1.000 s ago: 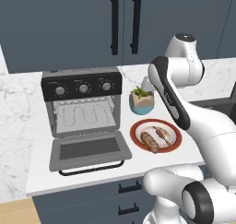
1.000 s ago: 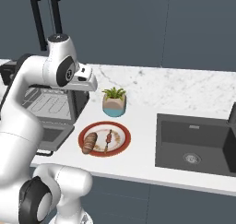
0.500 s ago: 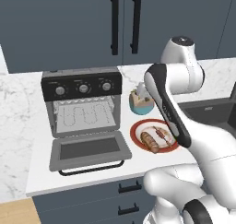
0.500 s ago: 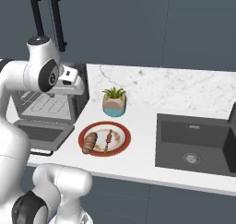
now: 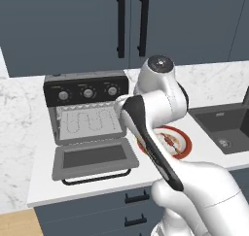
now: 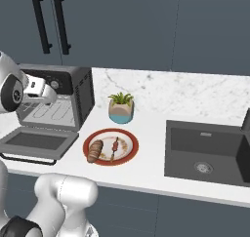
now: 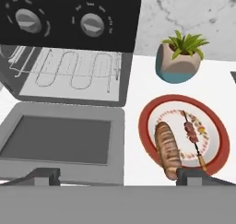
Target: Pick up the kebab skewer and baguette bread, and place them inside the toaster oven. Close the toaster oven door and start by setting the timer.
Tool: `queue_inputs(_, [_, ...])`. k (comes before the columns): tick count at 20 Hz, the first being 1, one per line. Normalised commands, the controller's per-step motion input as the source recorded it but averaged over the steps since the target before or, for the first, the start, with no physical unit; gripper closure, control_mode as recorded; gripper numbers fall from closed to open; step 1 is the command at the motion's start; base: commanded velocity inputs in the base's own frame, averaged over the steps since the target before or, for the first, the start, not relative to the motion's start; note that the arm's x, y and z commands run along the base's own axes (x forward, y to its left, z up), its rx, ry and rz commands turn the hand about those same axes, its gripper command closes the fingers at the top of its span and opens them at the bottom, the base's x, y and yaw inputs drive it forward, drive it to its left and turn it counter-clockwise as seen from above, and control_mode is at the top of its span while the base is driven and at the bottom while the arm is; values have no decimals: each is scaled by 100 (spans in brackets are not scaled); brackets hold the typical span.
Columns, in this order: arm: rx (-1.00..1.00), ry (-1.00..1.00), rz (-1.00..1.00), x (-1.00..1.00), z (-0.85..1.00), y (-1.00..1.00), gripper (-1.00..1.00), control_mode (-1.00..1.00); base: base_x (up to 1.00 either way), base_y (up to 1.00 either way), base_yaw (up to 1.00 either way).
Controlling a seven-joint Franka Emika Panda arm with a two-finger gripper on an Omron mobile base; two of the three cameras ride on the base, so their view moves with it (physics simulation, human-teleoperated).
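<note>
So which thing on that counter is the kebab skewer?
Find the toaster oven with its door dropped open; right of it sits a red-rimmed plate. Two foods lie there: the kebab skewer is the thin stick with small dark meat chunks, beside the plump golden baguette bread.

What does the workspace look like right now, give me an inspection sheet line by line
Surface: white marble counter.
Job's things: kebab skewer and baguette bread lie side by side on a red-rimmed plate; toaster oven with its door dropped open, wire rack bare.
Clutter: potted plant behind the plate.
Grippers: gripper open, holding nothing, above the counter's front edge.
Cables: nothing seen.
Surroundings: dark sink to the right, dark cabinets above.
</note>
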Motion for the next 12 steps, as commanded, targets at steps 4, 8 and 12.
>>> queue_inputs(4, [0,-29,-2,5,0,55,-100,-100,0,0,0])
queue_inputs(8, [0,-29,-5,0,0,20,-100,-100,0,0,0])
queue_inputs(12, [0,-21,-8,0,-1,11,-100,-100,0,0,0])
